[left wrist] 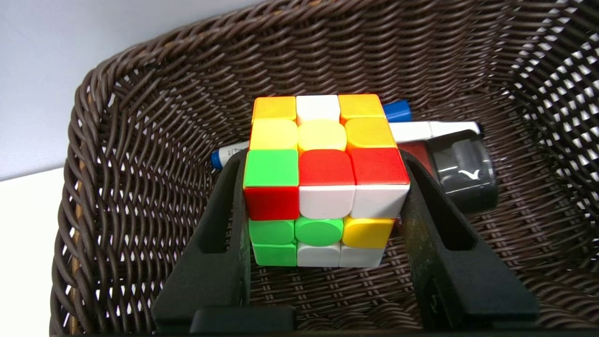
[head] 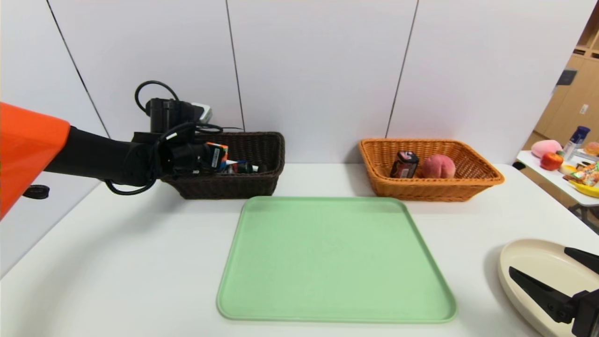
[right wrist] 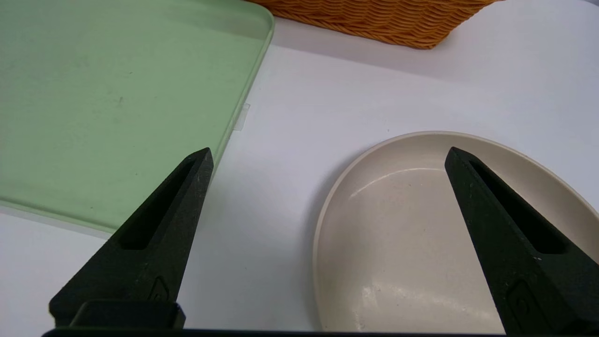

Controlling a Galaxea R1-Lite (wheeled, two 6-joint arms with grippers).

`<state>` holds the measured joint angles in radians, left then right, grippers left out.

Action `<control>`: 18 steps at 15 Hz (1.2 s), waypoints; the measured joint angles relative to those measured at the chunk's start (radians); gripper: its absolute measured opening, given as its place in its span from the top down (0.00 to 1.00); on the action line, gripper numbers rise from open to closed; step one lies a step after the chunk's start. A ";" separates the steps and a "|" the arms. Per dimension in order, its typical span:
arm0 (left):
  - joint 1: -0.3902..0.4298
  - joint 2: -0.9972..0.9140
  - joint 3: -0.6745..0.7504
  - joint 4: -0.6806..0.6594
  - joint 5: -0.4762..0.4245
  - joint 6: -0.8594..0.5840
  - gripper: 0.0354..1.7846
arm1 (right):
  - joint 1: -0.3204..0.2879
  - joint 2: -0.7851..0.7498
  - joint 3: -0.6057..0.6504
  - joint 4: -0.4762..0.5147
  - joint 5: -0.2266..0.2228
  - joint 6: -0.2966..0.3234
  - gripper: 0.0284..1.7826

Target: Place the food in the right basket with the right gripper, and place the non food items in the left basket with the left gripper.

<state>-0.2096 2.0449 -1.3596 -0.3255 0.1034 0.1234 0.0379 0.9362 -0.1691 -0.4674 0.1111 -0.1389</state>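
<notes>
We see dark woven wicker on the left basket (left wrist: 140,140), glossy smooth plastic on the puzzle cube (left wrist: 323,178), matt green tray (head: 334,262), fuzzy peach (head: 438,167).

A white table (head: 140,262) carries a green tray (head: 334,262) at centre, dark brown basket (head: 262,182) at eleven o'clock, orange basket (head: 468,185) at one, cream plate (head: 524,262) at four.

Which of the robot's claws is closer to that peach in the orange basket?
The right claw, open low over the cream dish, sits nearer the peach. The left claw holds the puzzle cube over the dark basket, farther off.
</notes>
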 joint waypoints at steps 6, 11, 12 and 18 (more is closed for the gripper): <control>0.000 0.017 -0.003 -0.059 0.001 -0.006 0.26 | 0.001 0.010 -0.001 -0.003 0.000 0.001 0.04; 0.011 -0.023 -0.003 -0.027 0.001 -0.006 0.16 | 0.001 0.011 -0.010 -0.004 -0.001 0.004 0.04; 0.018 -0.050 -0.001 0.001 0.003 -0.006 0.15 | 0.001 0.009 -0.022 -0.001 -0.002 0.004 0.04; 0.100 -0.398 0.216 0.128 0.059 -0.060 0.09 | -0.001 -0.116 -0.267 0.323 -0.023 0.009 0.04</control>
<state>-0.1091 1.6472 -1.1440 -0.1972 0.1621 0.0630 0.0368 0.8202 -0.4362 -0.1447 0.0883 -0.1302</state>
